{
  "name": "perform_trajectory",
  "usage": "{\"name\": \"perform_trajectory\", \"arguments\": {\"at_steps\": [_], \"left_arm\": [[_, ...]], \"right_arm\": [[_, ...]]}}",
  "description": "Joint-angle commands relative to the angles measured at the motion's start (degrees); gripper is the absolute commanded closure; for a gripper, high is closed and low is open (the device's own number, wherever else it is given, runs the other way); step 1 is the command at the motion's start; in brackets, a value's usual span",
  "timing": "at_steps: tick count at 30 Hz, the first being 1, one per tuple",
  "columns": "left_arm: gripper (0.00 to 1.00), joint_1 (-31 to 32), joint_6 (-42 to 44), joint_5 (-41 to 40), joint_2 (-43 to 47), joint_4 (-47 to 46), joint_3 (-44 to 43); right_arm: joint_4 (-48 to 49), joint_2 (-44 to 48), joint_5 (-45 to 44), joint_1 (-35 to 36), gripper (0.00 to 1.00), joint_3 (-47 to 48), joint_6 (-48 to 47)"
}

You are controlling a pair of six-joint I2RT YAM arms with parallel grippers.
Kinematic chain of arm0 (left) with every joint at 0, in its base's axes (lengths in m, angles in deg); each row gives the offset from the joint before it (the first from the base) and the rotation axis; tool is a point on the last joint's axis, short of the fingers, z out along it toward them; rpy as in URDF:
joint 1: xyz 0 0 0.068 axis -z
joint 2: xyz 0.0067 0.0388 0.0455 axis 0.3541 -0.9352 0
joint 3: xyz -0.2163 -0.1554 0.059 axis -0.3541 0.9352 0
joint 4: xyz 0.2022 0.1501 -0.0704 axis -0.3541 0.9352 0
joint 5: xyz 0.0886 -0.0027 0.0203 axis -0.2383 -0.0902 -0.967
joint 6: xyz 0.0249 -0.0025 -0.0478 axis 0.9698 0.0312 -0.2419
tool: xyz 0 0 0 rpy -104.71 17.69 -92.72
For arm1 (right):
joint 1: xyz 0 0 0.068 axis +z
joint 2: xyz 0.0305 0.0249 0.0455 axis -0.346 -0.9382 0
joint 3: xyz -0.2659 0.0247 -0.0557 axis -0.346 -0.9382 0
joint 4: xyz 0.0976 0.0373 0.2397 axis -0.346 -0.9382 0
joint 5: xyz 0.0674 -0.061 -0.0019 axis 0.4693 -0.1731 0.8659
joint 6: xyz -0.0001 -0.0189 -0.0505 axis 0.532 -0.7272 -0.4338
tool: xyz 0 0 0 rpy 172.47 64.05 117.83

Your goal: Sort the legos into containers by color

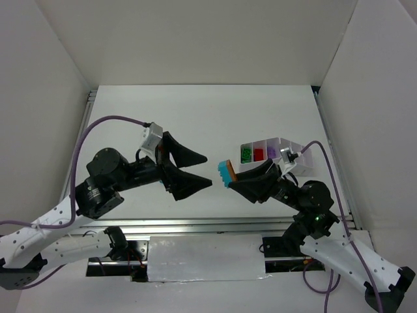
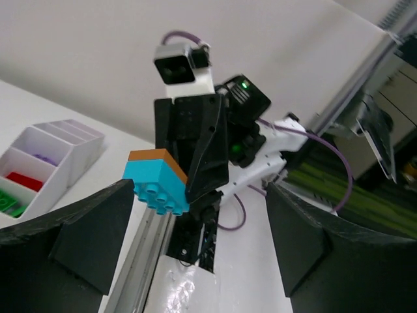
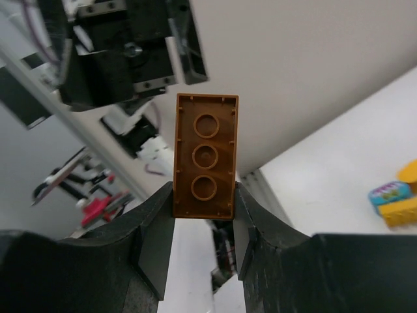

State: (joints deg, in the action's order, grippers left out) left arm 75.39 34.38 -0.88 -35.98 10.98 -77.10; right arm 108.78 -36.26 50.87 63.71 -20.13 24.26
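My right gripper (image 1: 232, 177) is shut on a stack of two legos, a teal brick (image 1: 226, 173) joined to an orange-brown one, held up above the table. In the right wrist view the orange-brown brick's underside (image 3: 205, 156) sits clamped between the fingers (image 3: 156, 228). My left gripper (image 1: 207, 171) is open and empty, its tips facing the stack from the left with a small gap. In the left wrist view the teal brick (image 2: 155, 188) hangs between the spread fingers (image 2: 91, 235). The white compartment tray (image 1: 287, 145) stands behind my right gripper and holds green, red and purple pieces.
The tray also shows in the left wrist view (image 2: 62, 140) at the left. Loose legos, a yellow one (image 3: 399, 212) and a teal and purple one (image 3: 389, 193), lie on the table at the right edge of the right wrist view. White walls enclose the table.
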Motion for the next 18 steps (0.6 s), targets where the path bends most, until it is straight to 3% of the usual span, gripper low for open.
{"name": "perform_trajectory", "arguments": {"at_steps": [1, 10, 12, 14, 18], "left_arm": [[0.07, -0.1, 1.5, 10.9, -1.5, -7.6, 1.7], [0.14, 0.0, 0.6, 11.0, -4.8, -6.4, 0.6], [0.2, 0.0, 0.3, 11.7, -5.0, -6.9, 0.8], [0.33, 0.0, 0.0, 12.1, -5.6, -7.1, 0.6], [0.36, 0.0, 0.1, 12.1, -6.4, -6.7, -0.2]], "right_arm": [[10.9, -2.9, 11.2, -0.1, 1.0, 2.9, 3.8], [17.8, -5.2, 12.9, -0.1, 1.0, 2.5, 3.1], [18.1, -5.8, 12.9, -0.1, 1.0, 2.9, 2.5], [18.4, -6.2, 12.5, -0.1, 1.0, 3.2, 2.1], [19.6, -9.0, 13.6, -0.1, 1.0, 4.3, 2.0]]}}
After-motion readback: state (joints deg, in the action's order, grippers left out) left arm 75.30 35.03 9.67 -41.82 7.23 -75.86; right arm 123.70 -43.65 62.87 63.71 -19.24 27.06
